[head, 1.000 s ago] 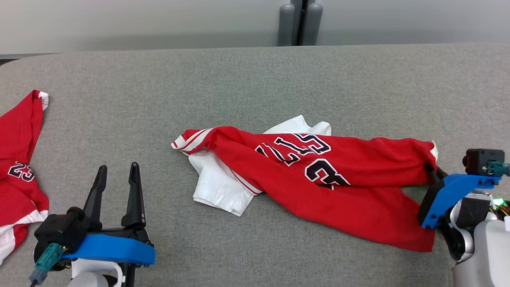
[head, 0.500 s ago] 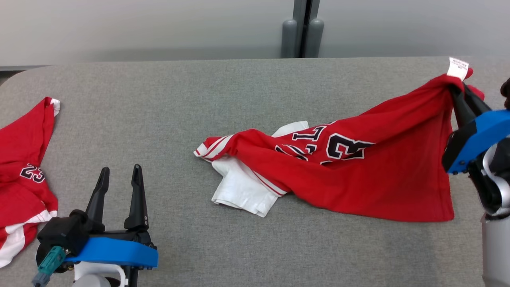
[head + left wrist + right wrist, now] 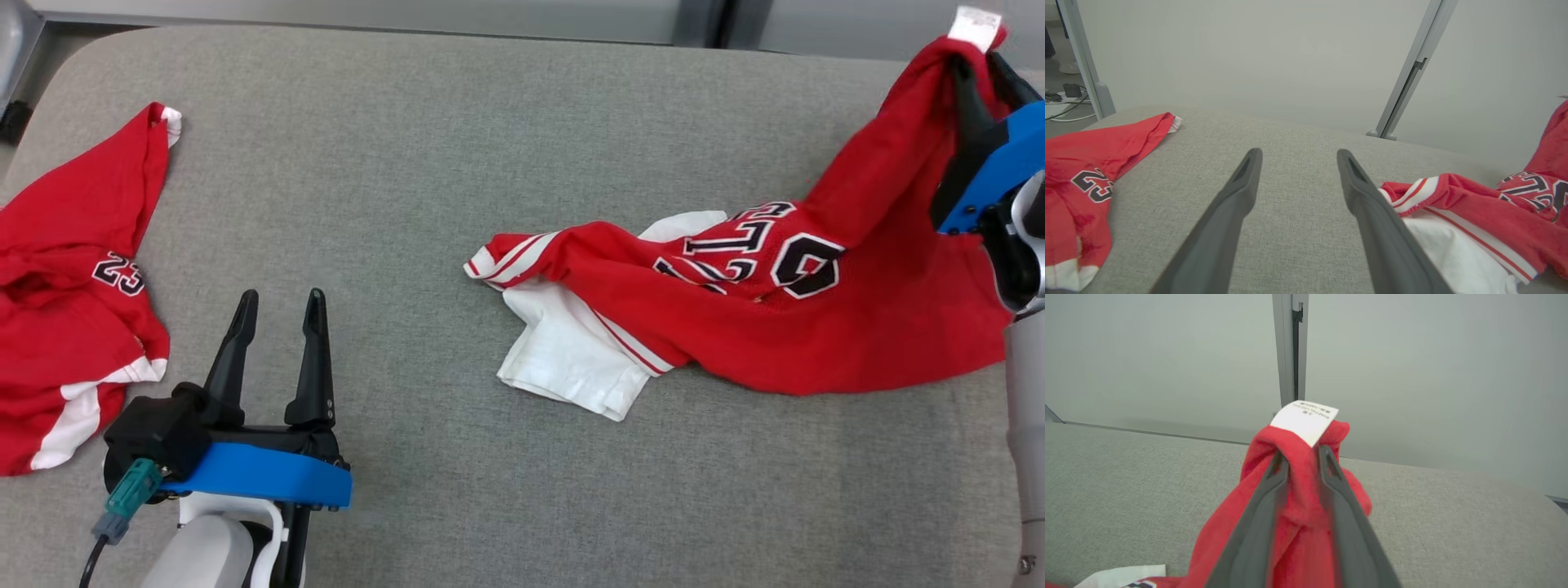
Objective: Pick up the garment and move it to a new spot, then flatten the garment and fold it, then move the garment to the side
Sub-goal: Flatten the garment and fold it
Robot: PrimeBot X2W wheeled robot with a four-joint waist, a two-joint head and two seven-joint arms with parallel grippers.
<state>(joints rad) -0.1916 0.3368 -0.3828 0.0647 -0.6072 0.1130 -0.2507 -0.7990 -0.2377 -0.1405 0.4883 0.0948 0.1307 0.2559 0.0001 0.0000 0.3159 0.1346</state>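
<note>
my right gripper (image 3: 977,64) is clenching a bunched corner of the red jersey (image 3: 816,327), holding it raised off the grey fabric-covered table (image 3: 490,122) at about 2 o'clock from the middle of the head view. in the right wrist view the cloth is filling the gap between my two fingers and a white care label (image 3: 1306,420) is poking out just past the tips. my fingers are blurring there, so i cannot tell how much cloth is pinched. the right edge of the head view is cutting off most of my right arm.

the rest of the jersey is lying crumpled on the table toward 3 o'clock. its long axis is running from a striped cuff (image 3: 510,260) pointing to 9 o'clock up to the pinched corner at 2 o'clock, with the cloth rising along that line. the black-and-white lettering (image 3: 804,265) is reading upside down from my side, and folds are hiding parts of it. a white section (image 3: 571,359) is sticking out toward 7 o'clock from under the red, its far part tucked out of sight.

my left gripper (image 3: 281,298) is hovering released at 7 o'clock, fingers spread and pointing to 12 o'clock, with bare table between them and nothing in them. a second red jersey (image 3: 73,269) is lying heaped at 9 o'clock, well apart from the first, with the left edge cutting it off.
</note>
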